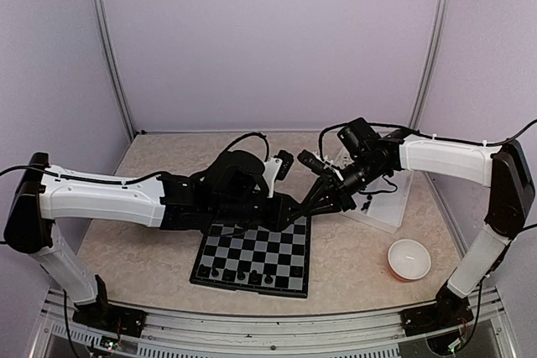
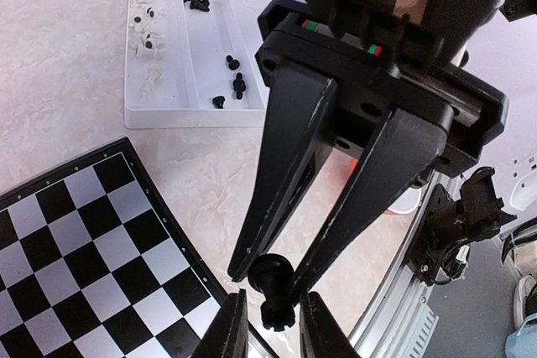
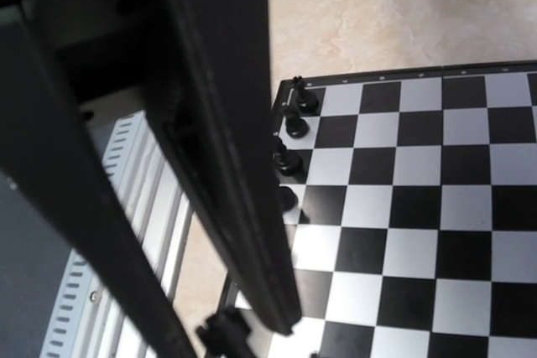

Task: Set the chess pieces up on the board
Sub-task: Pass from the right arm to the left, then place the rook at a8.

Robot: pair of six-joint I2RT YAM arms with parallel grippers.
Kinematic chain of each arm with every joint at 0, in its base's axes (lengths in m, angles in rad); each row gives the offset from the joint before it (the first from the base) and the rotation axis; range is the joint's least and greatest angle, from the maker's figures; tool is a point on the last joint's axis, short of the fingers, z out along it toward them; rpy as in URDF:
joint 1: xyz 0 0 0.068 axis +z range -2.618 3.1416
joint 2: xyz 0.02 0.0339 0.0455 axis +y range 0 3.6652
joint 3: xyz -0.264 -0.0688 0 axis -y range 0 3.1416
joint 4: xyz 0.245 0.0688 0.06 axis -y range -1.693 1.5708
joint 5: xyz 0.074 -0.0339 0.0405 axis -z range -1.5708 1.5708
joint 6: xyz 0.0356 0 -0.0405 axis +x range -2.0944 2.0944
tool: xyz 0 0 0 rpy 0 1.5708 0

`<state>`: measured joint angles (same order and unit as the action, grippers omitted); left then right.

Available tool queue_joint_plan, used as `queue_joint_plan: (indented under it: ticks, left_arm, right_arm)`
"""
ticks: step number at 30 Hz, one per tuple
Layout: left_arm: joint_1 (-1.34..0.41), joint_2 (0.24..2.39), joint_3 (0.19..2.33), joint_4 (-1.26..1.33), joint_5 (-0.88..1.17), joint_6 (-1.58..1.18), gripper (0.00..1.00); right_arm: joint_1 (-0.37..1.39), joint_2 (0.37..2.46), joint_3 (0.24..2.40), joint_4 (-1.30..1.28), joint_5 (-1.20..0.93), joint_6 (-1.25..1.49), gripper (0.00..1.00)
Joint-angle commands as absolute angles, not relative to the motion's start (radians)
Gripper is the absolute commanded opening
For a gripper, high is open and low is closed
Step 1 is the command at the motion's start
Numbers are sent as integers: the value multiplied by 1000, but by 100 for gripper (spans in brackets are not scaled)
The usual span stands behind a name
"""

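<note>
Both grippers meet above the far right corner of the board (image 1: 252,259). My right gripper (image 2: 273,276) reaches in from above and is shut on the base of a black chess piece (image 2: 278,312). Its crowned end points at my left gripper (image 2: 273,301), which stands open with a finger on each side and a small gap on the left. The right wrist view shows the same piece (image 3: 220,334) between my left gripper's dark fingers. Several black pieces (image 3: 287,159) stand along the board's edge row (image 1: 243,276).
A white compartment tray (image 2: 168,115) lies on the table past the board, holding white pieces (image 2: 147,39) in one section and a few black ones (image 2: 236,83) in another. An orange-rimmed bowl (image 1: 409,259) sits at the right front. The metal table rail (image 3: 101,291) runs close by.
</note>
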<state>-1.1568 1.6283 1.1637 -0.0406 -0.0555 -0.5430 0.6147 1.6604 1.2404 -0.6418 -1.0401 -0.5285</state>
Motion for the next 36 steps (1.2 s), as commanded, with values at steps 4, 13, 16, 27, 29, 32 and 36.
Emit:
queue_joint_plan:
  ticks: [4,13,16,27,29,32,36]
  left_arm:
    - [-1151,1605,1161,-8,-39,-541,20]
    - [-1148,1609,1194,-56,-36,-506,9]
    - [-1148,1595,1221,-139,-42,-480,9]
    - [-1247,1694,1423,-582,-34,-333,8]
    - [-1281,1742,1479,-667,-65,-305,8]
    - [-1321,1830,1566,-782,-103,-273,7]
    - [-1351,1935,1622,-849,-96,-249,6]
  right_arm:
    - [607,1646,1239,-640,-1064,-524,11]
    - [602,1610,1220,-668,-996,-568,30]
    - [556,1545,1173,-670,-987,-613,41]
    - [272,1408,939,-484,-870,-565,48]
    - [265,1403,909,-453,-816,-567,48]
    - [264,1395,896,-444,-770,-575,48]
    - [265,1383,886,-436,-768,-582,48]
